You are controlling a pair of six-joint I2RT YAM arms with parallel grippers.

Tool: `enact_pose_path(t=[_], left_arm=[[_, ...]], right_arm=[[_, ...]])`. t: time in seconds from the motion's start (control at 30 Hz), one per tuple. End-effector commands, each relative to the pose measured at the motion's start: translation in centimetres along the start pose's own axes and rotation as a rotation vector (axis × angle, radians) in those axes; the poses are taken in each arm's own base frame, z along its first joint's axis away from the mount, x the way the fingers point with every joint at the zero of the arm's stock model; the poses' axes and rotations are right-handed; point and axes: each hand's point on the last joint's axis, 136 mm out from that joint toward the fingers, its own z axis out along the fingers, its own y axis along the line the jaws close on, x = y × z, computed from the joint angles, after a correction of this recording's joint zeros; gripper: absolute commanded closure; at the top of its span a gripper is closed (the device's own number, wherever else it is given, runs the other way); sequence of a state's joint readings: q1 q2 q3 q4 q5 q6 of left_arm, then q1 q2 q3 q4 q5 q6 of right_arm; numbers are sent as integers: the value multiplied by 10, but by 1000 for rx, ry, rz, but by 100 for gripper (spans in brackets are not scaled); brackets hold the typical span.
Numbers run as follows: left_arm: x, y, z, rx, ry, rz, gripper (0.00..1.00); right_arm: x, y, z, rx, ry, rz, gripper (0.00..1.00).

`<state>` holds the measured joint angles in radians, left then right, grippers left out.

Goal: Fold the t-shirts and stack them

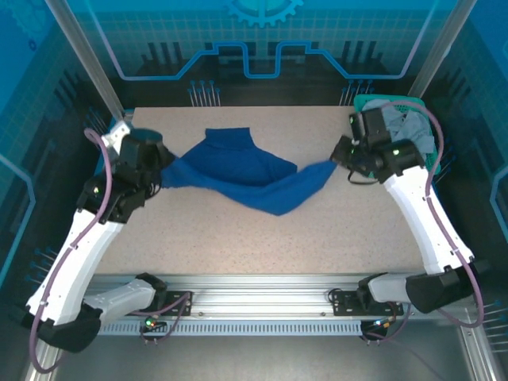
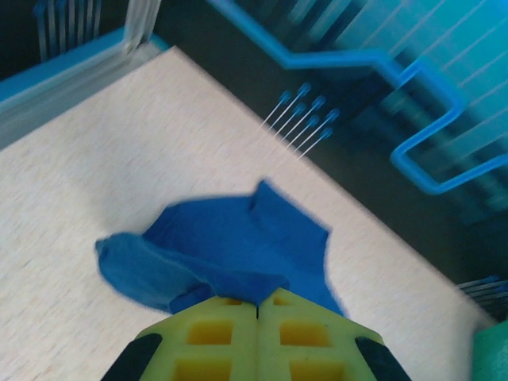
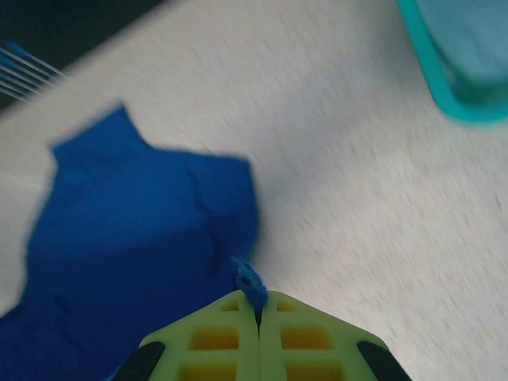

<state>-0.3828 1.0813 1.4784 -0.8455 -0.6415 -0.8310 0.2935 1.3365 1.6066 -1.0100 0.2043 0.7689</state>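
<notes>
Left claw [image 2: 258, 305] is clamped on one edge of the blue t-shirt [image 1: 238, 163]; right claw [image 3: 258, 300] pinches the opposite edge, cloth sagging between them onto the desk [image 1: 317, 230]. Likely step: stretching it flat; next, pull apart evenly and lower. Grey t-shirt [image 1: 401, 121] lies in basket [image 1: 367, 101] beside right claw. No legible writing.

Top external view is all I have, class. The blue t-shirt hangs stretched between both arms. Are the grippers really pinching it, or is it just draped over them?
Observer: In the left wrist view, the left gripper is shut on the blue t-shirt.
Operator: How much cloth does it hold?
Observer: A thick bunched fold runs into its fingertips.
Operator: And the right side?
Observer: The right gripper is shut on just a small tuck of the shirt's edge, which pokes up between its fingertips.
</notes>
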Motion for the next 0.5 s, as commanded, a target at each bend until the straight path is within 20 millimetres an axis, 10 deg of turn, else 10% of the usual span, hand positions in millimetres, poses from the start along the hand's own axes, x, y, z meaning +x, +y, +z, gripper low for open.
enact_pose_path(t=[0.0, 0.47], left_arm=[[-75, -47, -31, 165, -207, -11, 100], [-200, -108, -172, 585, -551, -54, 100]], right_arm=[[-48, 24, -42, -86, -141, -50, 100], [-97, 49, -218, -410, -552, -53, 100]])
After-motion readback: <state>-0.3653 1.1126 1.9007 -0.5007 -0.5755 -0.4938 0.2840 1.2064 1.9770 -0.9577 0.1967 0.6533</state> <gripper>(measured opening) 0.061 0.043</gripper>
